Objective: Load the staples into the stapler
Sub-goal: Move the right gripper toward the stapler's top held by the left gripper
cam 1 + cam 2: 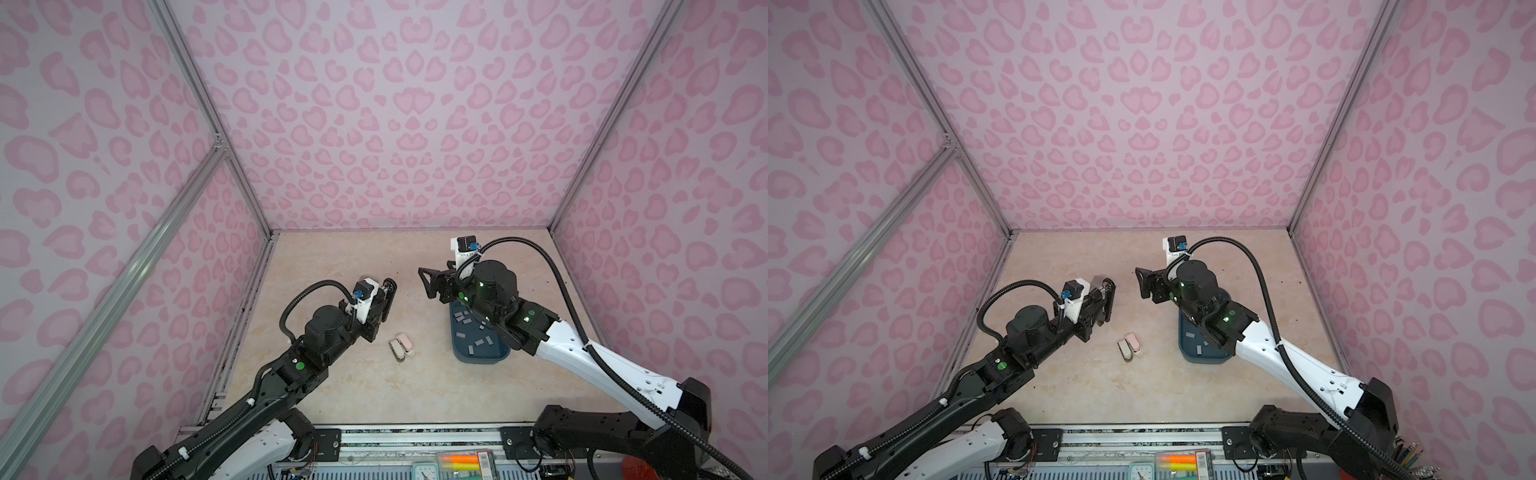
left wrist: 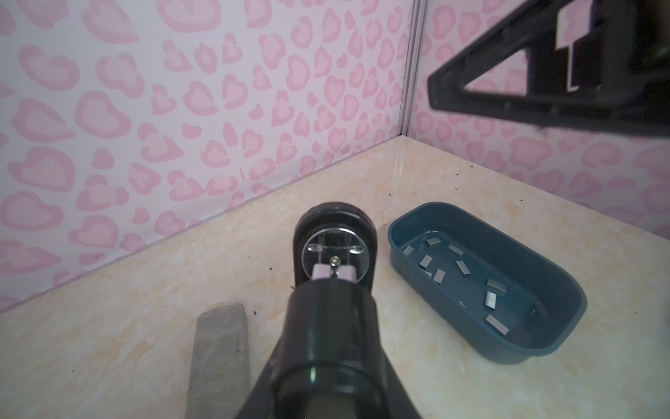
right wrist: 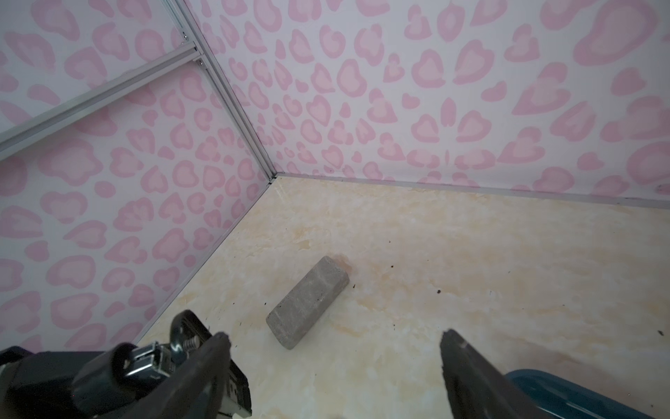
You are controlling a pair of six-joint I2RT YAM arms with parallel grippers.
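- We see the left gripper with its jaws pinching the black plastic stapler above the tabletop's middle.
- The right gripper hangs with jaws spread and empty.
- Small flat grey metal staples lie scattered in the dark teal oval plastic tray toward the right edge.
- We judge fetching comes next: a precise pinch on one thin strip.

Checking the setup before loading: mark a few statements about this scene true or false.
1. The staples lie in the tray. True.
2. The right tool is shut on a staple. False: it is open and empty.
3. The left tool holds the stapler. True.
4. The block sits in the tray. False: it lies on the table, outside the tray.
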